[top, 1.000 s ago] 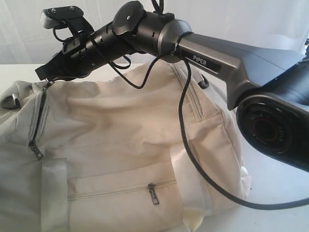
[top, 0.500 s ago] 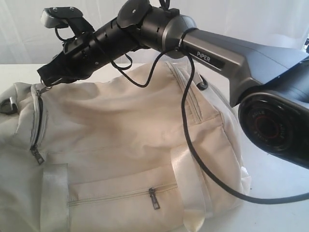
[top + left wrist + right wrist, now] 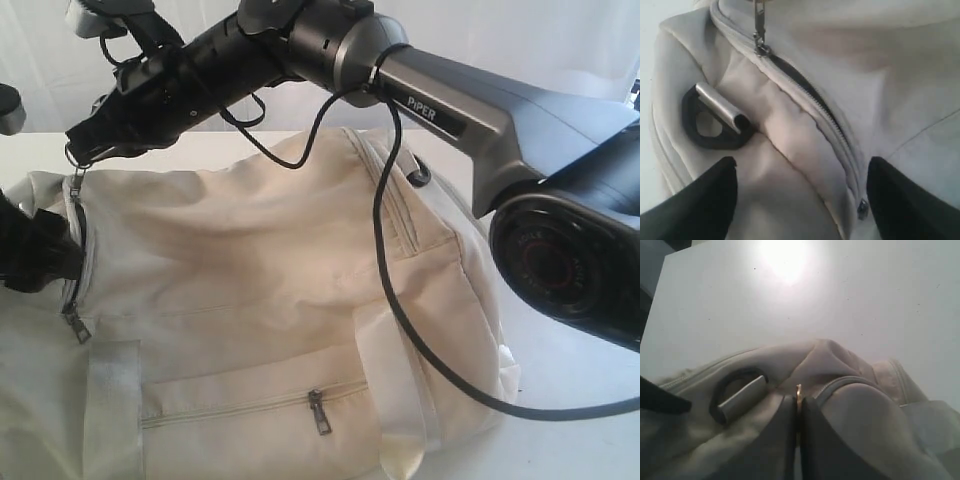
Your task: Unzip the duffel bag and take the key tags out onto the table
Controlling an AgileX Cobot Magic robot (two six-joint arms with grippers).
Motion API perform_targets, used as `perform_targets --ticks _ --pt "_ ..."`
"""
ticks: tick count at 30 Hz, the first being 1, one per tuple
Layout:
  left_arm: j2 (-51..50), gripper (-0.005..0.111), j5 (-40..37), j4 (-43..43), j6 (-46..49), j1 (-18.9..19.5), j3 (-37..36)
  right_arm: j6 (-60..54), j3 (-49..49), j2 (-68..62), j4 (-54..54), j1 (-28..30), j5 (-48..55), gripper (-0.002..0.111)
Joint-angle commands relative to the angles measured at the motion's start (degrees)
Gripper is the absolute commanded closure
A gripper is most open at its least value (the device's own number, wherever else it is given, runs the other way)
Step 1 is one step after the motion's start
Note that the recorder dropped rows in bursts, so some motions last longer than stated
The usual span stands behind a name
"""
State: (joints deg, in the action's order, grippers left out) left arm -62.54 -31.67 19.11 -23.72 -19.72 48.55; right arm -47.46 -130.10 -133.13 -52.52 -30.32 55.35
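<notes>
The cream duffel bag [image 3: 260,270] lies on the white table [image 3: 790,300]. My right gripper [image 3: 78,152] reaches across to the bag's left end and is shut on the metal zipper pull [image 3: 798,390] of the end zipper [image 3: 72,250]. A narrow dark slit [image 3: 797,77] shows below that pull [image 3: 759,27]. My left gripper [image 3: 800,170] hovers open over the same end of the bag, its fingers [image 3: 700,200] straddling the fabric beside the black D-ring [image 3: 715,120]. The key tags are hidden.
A second zipper pull [image 3: 76,325] hangs at the lower end of the end zipper. The side pocket zipper [image 3: 318,410] is shut. My right arm's black cable [image 3: 400,330] drapes over the bag's right side. Bare table [image 3: 570,440] lies to the right.
My right gripper has moved up and to the left with the zipper pull. My left gripper has come into view at the left edge, over the bag's end.
</notes>
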Motion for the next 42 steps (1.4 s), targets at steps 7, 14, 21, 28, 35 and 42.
perform_targets --ticks 7,14,21,28,35,42 --pt "-2.25 0.091 -0.72 1.41 -3.53 0.24 -0.77 -1.95 -0.58 -2.25 -0.4 0.15 -1.91 0.108" --pt "1.49 0.107 -3.84 -2.2 -0.59 0.13 -0.77 -3.73 -0.62 -2.4 -2.16 0.15 -5.87 0.108" --pt "3.21 0.107 -7.52 -8.83 7.33 0.13 -0.77 -3.73 -0.62 -2.4 -2.43 0.15 -8.14 0.108" --pt "3.21 0.107 -10.78 -10.55 9.84 0.13 -0.77 -3.73 -0.62 -2.4 -2.43 0.15 -10.57 0.108" --pt "6.1 0.107 -12.88 -10.55 10.3 0.13 -0.77 -3.73 -0.62 -3.1 -1.89 0.15 -12.34 0.108" --pt "9.15 0.107 -14.1 -9.32 10.3 0.13 -0.77 -2.61 -0.62 -4.25 -1.79 0.58 -15.05 0.108"
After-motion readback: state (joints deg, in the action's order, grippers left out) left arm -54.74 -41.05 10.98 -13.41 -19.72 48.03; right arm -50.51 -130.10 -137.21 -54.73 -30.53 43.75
